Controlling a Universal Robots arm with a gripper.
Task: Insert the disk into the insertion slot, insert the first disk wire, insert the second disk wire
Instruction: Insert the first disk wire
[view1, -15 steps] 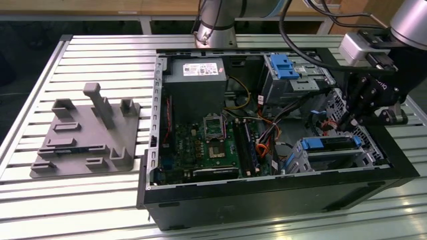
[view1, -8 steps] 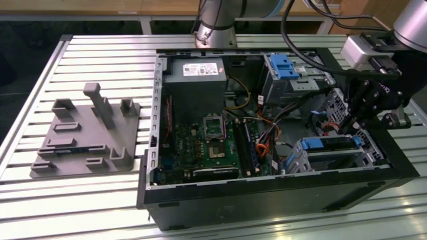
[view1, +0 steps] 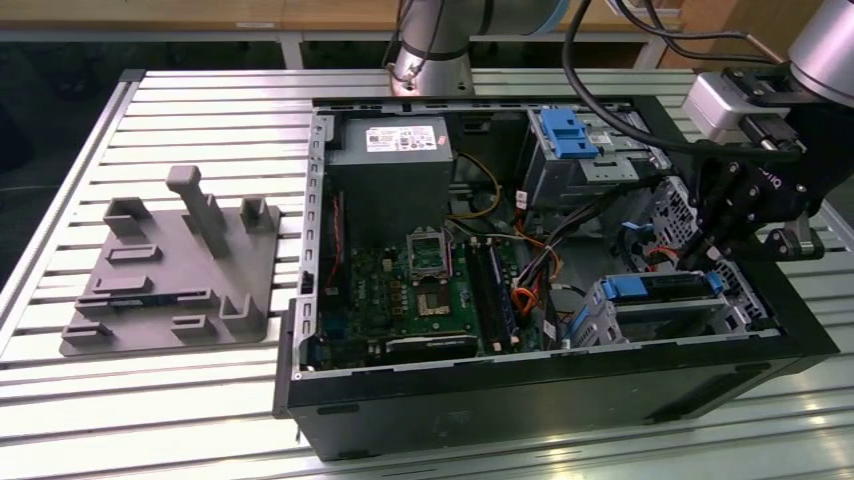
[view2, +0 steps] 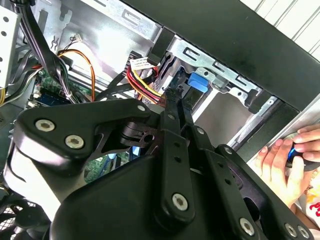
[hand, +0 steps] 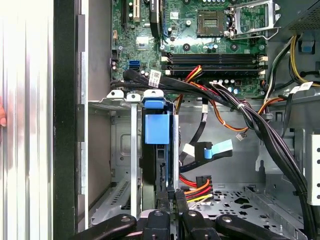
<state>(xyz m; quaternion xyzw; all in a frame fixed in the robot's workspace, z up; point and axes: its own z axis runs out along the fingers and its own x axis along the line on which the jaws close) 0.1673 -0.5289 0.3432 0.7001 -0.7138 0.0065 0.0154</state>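
Already disk sits in insertion slot

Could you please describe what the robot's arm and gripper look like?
The arm is made of round silver-grey tubes, and black cables loop alongside it. A pale grey box sits at the wrist. The gripper is matt black, built of flat linked bars with silver screw heads, and bears pale lettering.
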